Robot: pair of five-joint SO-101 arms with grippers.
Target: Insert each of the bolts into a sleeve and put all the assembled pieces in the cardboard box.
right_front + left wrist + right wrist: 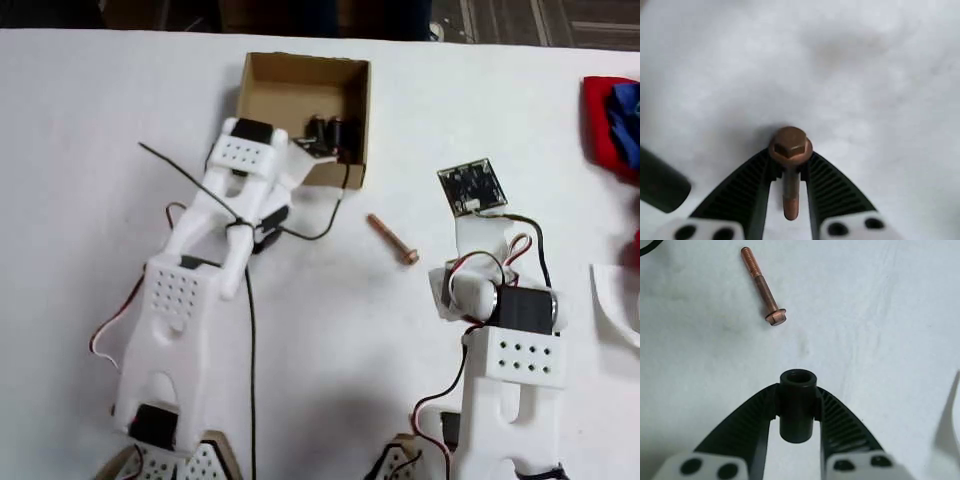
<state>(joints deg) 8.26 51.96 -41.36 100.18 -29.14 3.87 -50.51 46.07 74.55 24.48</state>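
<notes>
- Your left gripper (790,162) is clamped on a copper bolt (790,146). The hex head sits just past the fingertips, and the shank runs back between the jaws.
- In the high view, your left arm (200,260) stretches to the cardboard box (258,95), with its gripper end at the box's near wall.
- Dark pieces (330,130) lie inside the box, on the side nearer your right arm. You cannot tell whether they carry bolts.
- Your right gripper (797,397) is closed around a black sleeve (797,412), whose open bore faces out past the fingertips.
- A loose bolt (392,240) lies flat on the white table (100,100) between the two arms. Its head end is nearer your right gripper, and it touches nothing.
- A dark blurred shape (660,185) sits beside your left gripper; it is too blurred to identify.
</notes>
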